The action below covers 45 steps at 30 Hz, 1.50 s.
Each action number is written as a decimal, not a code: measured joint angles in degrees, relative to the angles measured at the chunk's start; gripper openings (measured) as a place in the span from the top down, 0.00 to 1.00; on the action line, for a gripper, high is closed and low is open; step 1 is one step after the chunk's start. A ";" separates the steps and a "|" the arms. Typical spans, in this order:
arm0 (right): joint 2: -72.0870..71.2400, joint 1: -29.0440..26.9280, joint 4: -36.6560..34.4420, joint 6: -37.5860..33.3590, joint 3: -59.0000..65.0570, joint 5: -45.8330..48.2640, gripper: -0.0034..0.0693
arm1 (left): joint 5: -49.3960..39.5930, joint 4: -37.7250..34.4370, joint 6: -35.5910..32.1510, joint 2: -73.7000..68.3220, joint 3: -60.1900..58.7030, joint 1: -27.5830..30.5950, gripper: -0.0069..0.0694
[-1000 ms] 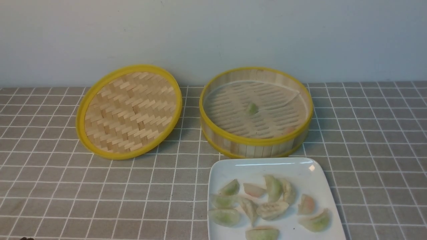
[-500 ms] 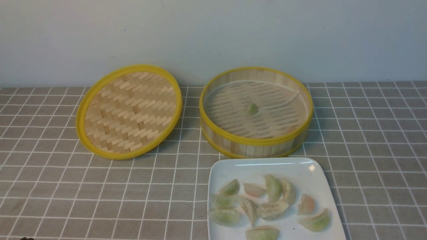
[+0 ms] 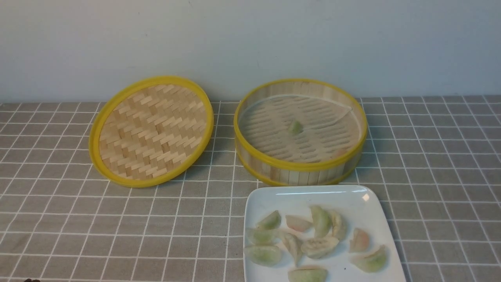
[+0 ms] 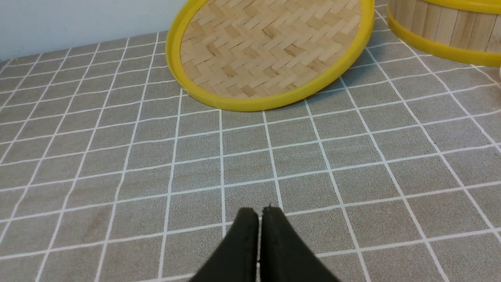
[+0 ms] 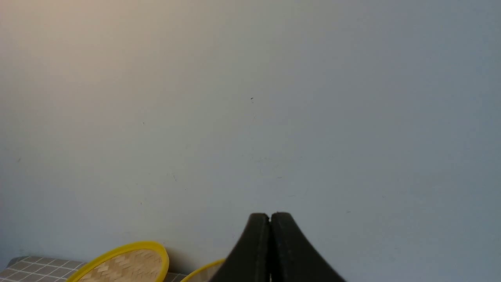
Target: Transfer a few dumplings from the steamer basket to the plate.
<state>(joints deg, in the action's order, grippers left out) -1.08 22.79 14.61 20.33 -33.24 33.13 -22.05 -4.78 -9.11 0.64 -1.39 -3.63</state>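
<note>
- Black left gripper (image 4: 260,213) and right gripper (image 5: 270,219), both pressed together and empty, hang back, unmoved.
- Ahead, the plate (image 3: 274,197) holds most dumplings (image 3: 319,246), unchanged.
- Beyond, the steamer basket (image 3: 299,166) keeps two, so the task looks finished.

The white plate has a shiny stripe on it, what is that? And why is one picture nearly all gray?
Front view: the stripe is light glaring off the plate's glossy far rim. Right wrist view: that camera faces the bare wall, lit warmer toward one corner, with the shut right gripper and the lid showing.
</note>
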 joint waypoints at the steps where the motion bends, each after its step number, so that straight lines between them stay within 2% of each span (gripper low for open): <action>1: 0.00 0.00 -0.47 0.00 0.00 -0.16 0.97 | 0.00 0.00 0.00 0.00 0.00 0.00 0.92; 5: 0.00 0.00 -2.48 -0.76 1.44 -2.86 0.97 | 0.00 0.00 0.00 0.00 0.00 0.00 0.92; 12: 0.00 0.19 -11.48 -12.64 7.75 -12.46 0.97 | 0.00 0.00 0.00 0.00 0.00 -0.05 0.92; 20: 0.00 -0.29 -12.57 -14.85 12.70 -13.65 0.97 | 0.00 0.00 0.00 0.00 0.00 -0.05 0.92; 22: 0.00 -2.01 -12.28 -14.85 14.60 -13.45 0.97 | 0.00 0.00 0.00 0.00 0.00 -0.05 0.92; 28: 0.00 -14.24 -12.09 -14.92 24.73 -12.70 0.97 | 0.00 0.00 0.00 0.00 0.00 -0.05 0.92; 32: 0.00 -18.90 -11.97 -14.92 31.84 -12.43 0.97 | 0.00 0.00 0.00 0.00 0.00 -0.05 0.92; 45: 0.06 -20.57 -11.30 -14.92 34.36 -11.25 0.97 | 0.00 0.00 -0.01 0.00 0.00 -0.05 0.92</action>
<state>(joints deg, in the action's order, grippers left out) -1.02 2.22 3.31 5.41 1.13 21.89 -22.05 -4.78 -9.12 0.64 -1.39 -3.67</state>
